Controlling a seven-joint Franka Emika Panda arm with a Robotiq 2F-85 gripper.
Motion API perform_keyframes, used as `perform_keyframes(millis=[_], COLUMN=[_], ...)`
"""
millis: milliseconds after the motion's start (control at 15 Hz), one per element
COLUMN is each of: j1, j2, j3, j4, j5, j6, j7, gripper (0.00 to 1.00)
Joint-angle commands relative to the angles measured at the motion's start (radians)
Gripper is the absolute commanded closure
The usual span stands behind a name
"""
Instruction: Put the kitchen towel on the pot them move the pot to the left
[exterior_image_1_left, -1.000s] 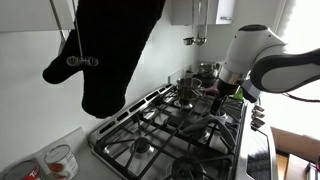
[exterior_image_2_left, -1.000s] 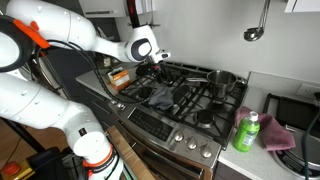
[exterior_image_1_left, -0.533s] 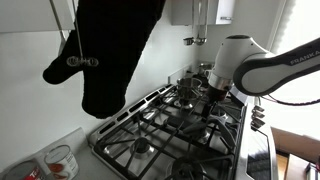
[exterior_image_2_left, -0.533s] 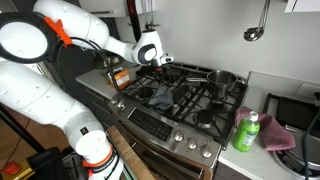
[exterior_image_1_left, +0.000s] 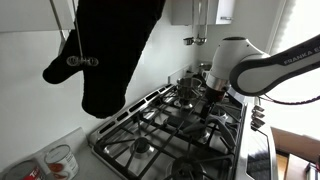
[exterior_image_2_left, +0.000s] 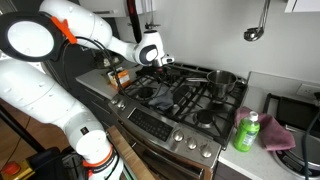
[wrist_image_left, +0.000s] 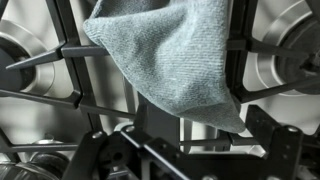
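The grey kitchen towel (wrist_image_left: 170, 55) lies crumpled over the black stove grates; in an exterior view it is a dark heap (exterior_image_2_left: 160, 96) near the front middle of the stove. My gripper (wrist_image_left: 190, 150) hangs just above the towel's near corner, open and empty; it shows in both exterior views (exterior_image_2_left: 160, 66) (exterior_image_1_left: 214, 97). The small shiny steel pot (exterior_image_2_left: 222, 80) stands on the back burner, well away from the gripper, with its handle pointing toward the middle. In an exterior view the pot (exterior_image_1_left: 186, 88) is at the far end by the wall.
A black oven mitt (exterior_image_1_left: 110, 50) hangs close to one camera and hides part of the wall. A green bottle (exterior_image_2_left: 247, 132) and a pink cloth (exterior_image_2_left: 282, 136) sit on the counter beside the stove. Two food cans stand on the near counter.
The arm has shifted over the stove and come down a little toward the towel. In the last half second it barely moves. The towel and the pot have not moved.
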Motion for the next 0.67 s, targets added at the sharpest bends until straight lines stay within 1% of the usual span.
perform_keyframes(millis=[0, 67, 133, 267, 467, 600], j1=[0.004, 0.013, 0.006, 0.004, 0.011, 0.008], j2=[0.000, 0.003, 0.005, -0.005, -0.008, -0.005], j3=[-0.004, -0.008, -0.003, -0.006, -0.012, -0.011], j4=[0.001, 0.004, 0.005, -0.007, -0.020, -0.035], j5=[-0.001, 0.018, -0.003, -0.009, -0.009, -0.027], j6=[-0.002, -0.021, -0.050, -0.076, -0.102, -0.076], j7=[0.001, -0.021, -0.007, -0.019, -0.074, -0.100], gripper=[0.00, 0.00, 0.00, 0.00, 0.00, 0.00])
